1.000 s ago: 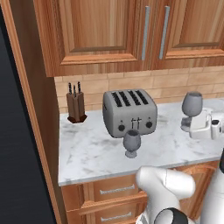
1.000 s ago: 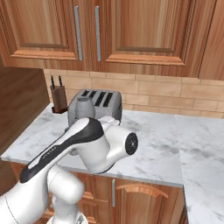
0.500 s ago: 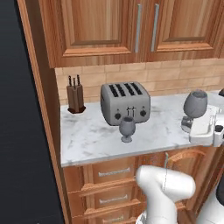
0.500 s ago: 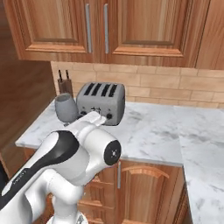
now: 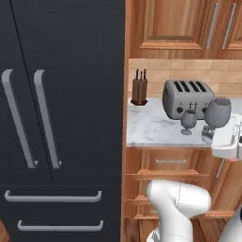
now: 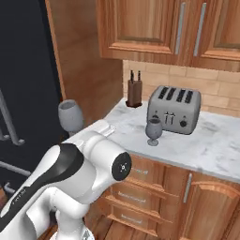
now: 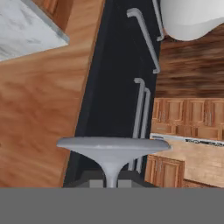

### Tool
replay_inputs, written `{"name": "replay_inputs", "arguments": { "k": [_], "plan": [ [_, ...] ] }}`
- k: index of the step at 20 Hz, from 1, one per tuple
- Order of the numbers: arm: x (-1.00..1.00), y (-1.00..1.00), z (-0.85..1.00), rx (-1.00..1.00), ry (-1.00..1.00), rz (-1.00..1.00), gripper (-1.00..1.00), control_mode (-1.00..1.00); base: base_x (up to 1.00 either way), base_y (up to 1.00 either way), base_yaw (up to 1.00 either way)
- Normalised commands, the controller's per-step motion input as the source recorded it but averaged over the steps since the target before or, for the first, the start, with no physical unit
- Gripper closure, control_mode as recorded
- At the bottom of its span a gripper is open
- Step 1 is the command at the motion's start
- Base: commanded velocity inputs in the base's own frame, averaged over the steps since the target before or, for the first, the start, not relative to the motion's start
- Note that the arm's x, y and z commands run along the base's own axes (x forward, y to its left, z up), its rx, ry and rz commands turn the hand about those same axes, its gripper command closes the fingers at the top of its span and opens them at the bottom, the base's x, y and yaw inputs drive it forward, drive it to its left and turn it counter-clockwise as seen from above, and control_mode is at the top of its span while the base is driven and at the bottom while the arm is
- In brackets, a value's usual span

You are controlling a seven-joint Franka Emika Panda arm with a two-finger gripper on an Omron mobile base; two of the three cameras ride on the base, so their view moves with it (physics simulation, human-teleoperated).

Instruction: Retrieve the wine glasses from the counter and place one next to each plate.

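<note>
My gripper (image 5: pixel 213 137) is shut on the stem of a smoky-grey wine glass (image 5: pixel 218 111), held upright in the air off the counter's front edge. The same glass (image 6: pixel 70 116) rises above my white arm in the right base view, and in the hand view it (image 7: pixel 113 148) spreads just above the fingertips. A second wine glass (image 5: pixel 188 121) stands on the marble counter (image 5: pixel 151 128) in front of the toaster, and it (image 6: pixel 153 130) stands near the counter (image 6: pixel 215 146) front edge. The plates are out of view.
A grey toaster (image 5: pixel 186 98) and a knife block (image 5: pixel 139 89) sit at the back of the counter. A tall black fridge (image 5: pixel 61 118) with long handles stands left of the counter. Wooden wall cabinets (image 6: pixel 154 23) hang above, drawers (image 5: pixel 170 163) below.
The whole picture has shifted: the base has moved, the counter has slid right and the black fridge has come into view. The held glass stays in the shut gripper; the other glass stays put.
</note>
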Motion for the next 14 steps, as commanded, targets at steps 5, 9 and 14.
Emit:
{"name": "replay_inputs", "arguments": {
  "k": [5,9,14],
  "plan": [
    [0.0,0.0,0.0,0.0,0.0,0.0,1.0,1.0,0.0,0.0,1.0],
    [0.0,0.0,0.0,0.0,0.0,0.0,1.0,1.0,0.0,0.0,1.0],
    [0.0,0.0,0.0,0.0,0.0,0.0,1.0,1.0,0.0,0.0,1.0]
  ]
}}
